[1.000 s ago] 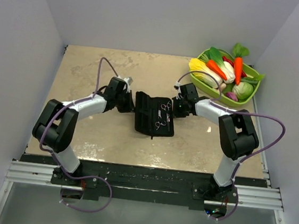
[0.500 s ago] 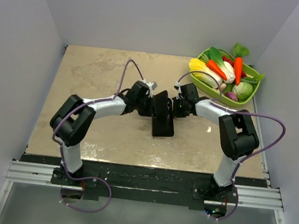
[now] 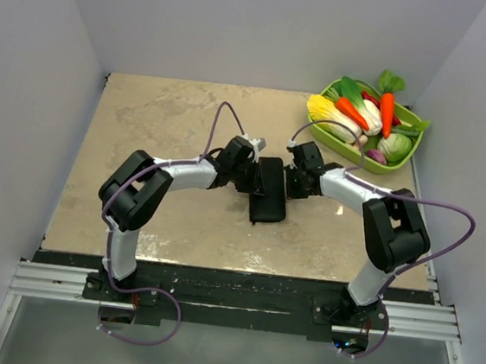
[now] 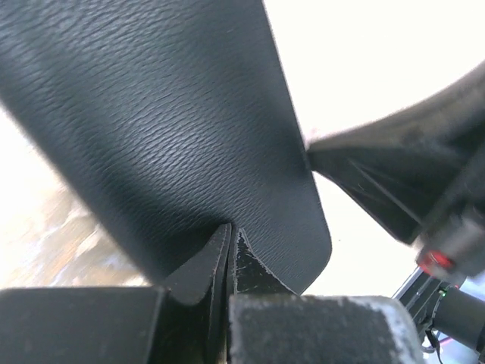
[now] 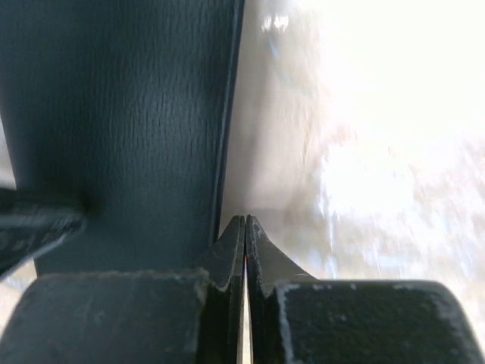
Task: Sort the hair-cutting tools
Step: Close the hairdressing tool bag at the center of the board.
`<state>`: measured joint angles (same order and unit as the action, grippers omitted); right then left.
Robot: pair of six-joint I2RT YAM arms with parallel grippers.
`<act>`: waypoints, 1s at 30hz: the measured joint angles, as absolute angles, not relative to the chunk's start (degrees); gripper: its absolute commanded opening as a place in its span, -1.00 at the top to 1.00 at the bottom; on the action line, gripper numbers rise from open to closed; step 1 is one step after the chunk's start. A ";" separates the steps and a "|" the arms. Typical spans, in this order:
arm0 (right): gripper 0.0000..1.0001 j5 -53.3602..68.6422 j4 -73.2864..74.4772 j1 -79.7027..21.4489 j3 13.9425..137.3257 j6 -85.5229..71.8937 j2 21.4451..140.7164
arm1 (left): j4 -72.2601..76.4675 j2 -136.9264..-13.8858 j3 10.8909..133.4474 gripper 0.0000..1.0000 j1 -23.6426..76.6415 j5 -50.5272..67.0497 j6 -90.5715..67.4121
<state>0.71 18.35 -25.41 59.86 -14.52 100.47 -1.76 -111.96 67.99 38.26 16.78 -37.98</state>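
The black case (image 3: pixel 269 189) lies folded shut in the middle of the table (image 3: pixel 145 120). No combs and no scissors show in any view. I think they are inside the case, but I cannot see them.

The left gripper (image 3: pixel 245 175) is at the left side of the case, near its far end. Its fingers are squeezed tight together with nothing between them. In its own camera the tips touch the bumpy black cover. The right gripper (image 3: pixel 296 182) is just beside the right edge of the case. Its fingers are squeezed together too, and they hold nothing.

So what could go wrong? Neither gripper has hold of the case. They can only push it. If the left one lifts away, the cover may flop open. If one side pushes harder than the other, the case may slide or spin on the table. If the case tips, the tools I think are inside could slip out and scatter. A fingertip could also catch under the edge of the cover and drag the whole case along.

The two arms are very close, with only the case between them. A push too far could make them bump.

The green tray (image 3: pixel 340 149) of toy vegetables sits at the far right, well apart, so it should be safe.
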 measured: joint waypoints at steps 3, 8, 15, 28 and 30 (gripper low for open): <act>0.90 -2.07 23.22 -26.24 60.77 -14.17 97.21 | -0.05 -112.36 68.01 1.00 38.89 16.71 -38.02; 0.82 -3.51 27.24 -26.30 66.06 -13.65 91.57 | 0.30 -112.42 68.01 1.00 39.16 16.32 -37.98; 0.43 -1.98 27.64 -26.52 70.15 -13.23 91.48 | 0.21 -112.36 68.01 1.00 39.20 16.05 -37.91; 0.35 -1.54 26.79 -26.65 66.70 -13.30 96.66 | -0.23 -111.77 67.77 1.00 39.70 14.44 -37.87; 0.35 -1.54 26.48 -26.65 65.89 -13.30 96.95 | -0.12 -111.61 67.59 1.00 39.72 14.24 -37.87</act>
<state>-1.54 26.48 -26.65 65.89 -13.30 96.95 -0.12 -111.61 67.59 39.72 14.24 -37.87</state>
